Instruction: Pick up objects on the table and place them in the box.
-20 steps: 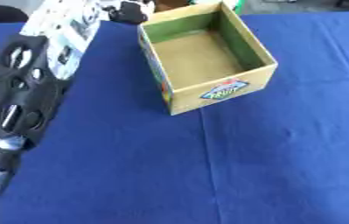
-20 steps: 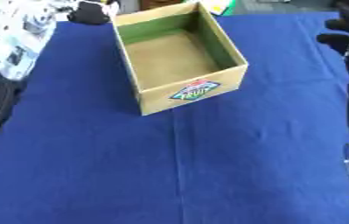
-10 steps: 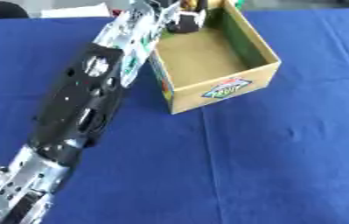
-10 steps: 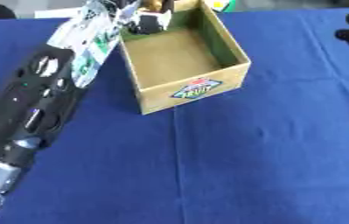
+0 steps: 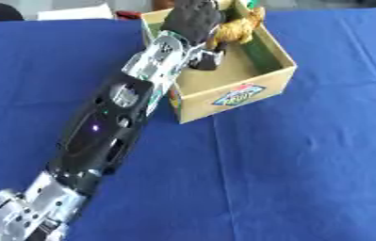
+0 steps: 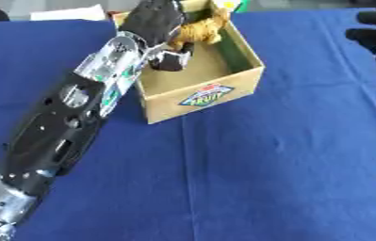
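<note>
An open cardboard box (image 5: 265, 88) with a green inner wall and a printed label stands on the blue table at the upper middle. My left arm stretches from the lower left up over the box's left wall. My left hand (image 5: 192, 20) hangs above the far part of the box, its fingers curled round a tan, furry toy (image 5: 239, 29) that is inside the box opening. My right hand (image 6: 374, 29) shows at the right edge, dark, and how its fingers stand is unclear.
A blue cloth (image 5: 306, 164) covers the table in front of and beside the box. A white sheet (image 5: 74, 12) and a dark shape lie at the far left edge. A small green thing shows behind the box's far corner.
My left arm has swung from the far left across to the box, carrying the tan toy into the box opening. The picture has also shifted a little.
</note>
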Controlling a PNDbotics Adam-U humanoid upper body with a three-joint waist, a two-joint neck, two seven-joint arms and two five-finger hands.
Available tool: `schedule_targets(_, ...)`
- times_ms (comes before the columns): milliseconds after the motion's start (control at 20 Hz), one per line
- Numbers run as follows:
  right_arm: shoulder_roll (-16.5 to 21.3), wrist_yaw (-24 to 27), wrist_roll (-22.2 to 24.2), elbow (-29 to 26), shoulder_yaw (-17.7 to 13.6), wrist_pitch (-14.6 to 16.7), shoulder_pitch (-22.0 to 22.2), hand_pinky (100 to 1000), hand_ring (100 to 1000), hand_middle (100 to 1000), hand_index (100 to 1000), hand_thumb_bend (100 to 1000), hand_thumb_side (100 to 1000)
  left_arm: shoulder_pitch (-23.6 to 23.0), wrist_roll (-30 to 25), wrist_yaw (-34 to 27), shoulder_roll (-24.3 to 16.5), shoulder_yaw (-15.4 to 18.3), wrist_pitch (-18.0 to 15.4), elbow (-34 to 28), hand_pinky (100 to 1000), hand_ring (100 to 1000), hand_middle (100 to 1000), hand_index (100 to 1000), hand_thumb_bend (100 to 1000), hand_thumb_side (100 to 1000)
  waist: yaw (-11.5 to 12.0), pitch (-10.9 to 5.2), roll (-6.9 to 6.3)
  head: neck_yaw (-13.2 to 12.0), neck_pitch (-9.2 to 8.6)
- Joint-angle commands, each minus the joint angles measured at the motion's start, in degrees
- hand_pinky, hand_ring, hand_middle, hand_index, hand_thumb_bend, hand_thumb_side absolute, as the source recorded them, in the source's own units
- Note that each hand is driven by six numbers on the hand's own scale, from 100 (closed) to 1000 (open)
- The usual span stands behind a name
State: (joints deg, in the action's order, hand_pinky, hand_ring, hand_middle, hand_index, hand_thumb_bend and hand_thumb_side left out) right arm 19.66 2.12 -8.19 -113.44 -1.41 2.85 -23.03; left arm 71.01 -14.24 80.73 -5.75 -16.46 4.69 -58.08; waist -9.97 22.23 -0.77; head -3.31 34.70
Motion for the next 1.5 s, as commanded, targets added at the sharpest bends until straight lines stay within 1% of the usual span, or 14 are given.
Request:
schedule_targets(50, 0.43, 0.29, 0.08, -1.15, -0.3, 0.1, -0.36, 892, 748, 746, 868, 100, 1000, 0.94, -3.95, 0.3, 0.13, -0.01, -0.77, 0.66, 373, 534, 502, 592, 100, 371, -0.41, -1.39, 0.05, 0.18, -0.27)
schedule_targets(400, 0.26, 0.31, 0.03, -1.15, -0.3, 0.05, -0.22, 892, 748, 746, 868, 100, 1000, 1.18, -9.3, 1.2, 0.12, 0.6, -1.71, 0.98, 379, 539, 500, 587, 100, 375, -0.66, -1.42, -0.11, 0.19, -0.26)
schedule_targets(450, 0.29, 0.34, 0.14, -1.15, -0.14, 0.07, -0.39, 892, 748, 746, 868, 100, 1000, 1.18, -9.58, 1.14, -0.03, 0.58, -1.87, 1.15, 447, 597, 544, 633, 100, 421, -0.91, -1.34, -0.36, -0.33, -0.56)
schedule_targets(600, 0.36, 0.56, 0.71, -1.15, 0.49, 0.08, -1.19, 891, 748, 746, 867, 100, 1000, 2.3, -11.44, 1.73, -1.32, 1.36, -3.07, 3.94, 507, 664, 634, 704, 100, 495, -2.97, -1.15, -1.27, -2.38, -1.22)
schedule_targets(650, 0.36, 0.62, 0.8, -1.15, 0.54, 0.11, -1.33, 891, 748, 746, 867, 100, 1000, 2.75, -12.18, 2.37, -1.5, 1.76, -3.21, 5.13, 570, 723, 702, 749, 100, 561, -3.32, -1.11, -1.37, -2.66, -1.22)
schedule_targets(700, 0.35, 0.67, 0.85, -1.15, 0.55, 0.14, -1.43, 891, 748, 746, 867, 100, 1000, 3.15, -12.93, 3.06, -1.57, 2.2, -3.26, 6.34, 592, 740, 720, 761, 146, 583, -3.56, -1.09, -1.43, -2.8, -1.15)
schedule_targets(750, 0.32, 0.71, 0.87, -1.15, 0.54, 0.16, -1.49, 891, 748, 746, 867, 100, 1000, 3.51, -13.67, 3.77, -1.56, 2.59, -3.34, 7.48, 637, 778, 762, 803, 337, 650, -3.69, -1.07, -1.45, -2.85, -1.08)
schedule_targets(800, 0.27, 0.75, 0.87, -1.15, 0.53, 0.17, -1.55, 891, 748, 746, 867, 100, 1000, 3.76, -14.43, 4.49, -1.53, 2.93, -3.57, 8.5, 639, 783, 780, 834, 418, 686, -3.81, -1.04, -1.47, -2.87, -1.05)
schedule_targets(850, 0.19, 0.8, 0.87, -1.15, 0.53, 0.16, -1.61, 891, 749, 746, 867, 100, 1000, 3.93, -15.19, 5.1, -1.48, 3.28, -3.81, 9.19, 602, 763, 797, 895, 570, 720, -3.89, -1.02, -1.47, -2.87, -1.02)
schedule_targets(900, 0.07, 0.87, 0.89, -1.15, 0.57, 0.14, -1.7, 891, 749, 746, 867, 100, 1000, 4.05, -15.93, 5.66, -1.46, 3.64, -3.97, 9.63, 603, 765, 799, 897, 586, 724, -3.99, -1.0, -1.46, -2.86, -0.99)
schedule_targets(1000, -0.07, 0.98, 0.95, -1.15, 0.64, 0.13, -1.86, 891, 749, 746, 867, 100, 1000, 4.24, -17.43, 6.57, -1.5, 4.19, -4.02, 9.41, 700, 838, 847, 957, 828, 823, -4.1, -1.01, -1.45, -2.87, -0.89)
schedule_targets(1100, -0.12, 1.04, 0.96, -1.15, 0.64, 0.13, -1.89, 891, 749, 746, 867, 100, 1000, 4.27, -18.91, 7.12, -1.74, 4.55, -3.38, 7.88, 712, 855, 865, 986, 989, 908, -4.15, -1.05, -1.45, -2.85, -0.77)
schedule_targets(1250, -0.15, 1.06, 0.92, -1.15, 0.59, 0.11, -1.8, 891, 748, 746, 867, 100, 1000, 3.96, -20.26, 7.16, -2.09, 4.74, -2.06, 5.92, 773, 917, 915, 1000, 1000, 964, -4.16, -1.14, -1.51, -2.67, -0.61)
schedule_targets(1500, -0.05, 1.04, 0.85, -1.15, 0.57, 0.08, -1.75, 890, 747, 746, 867, 100, 1000, 3.82, -19.12, 5.18, -3.43, 5.43, -1.19, 4.43, 784, 932, 915, 996, 1000, 973, -4.22, -1.4, -1.84, -2.1, -0.31)
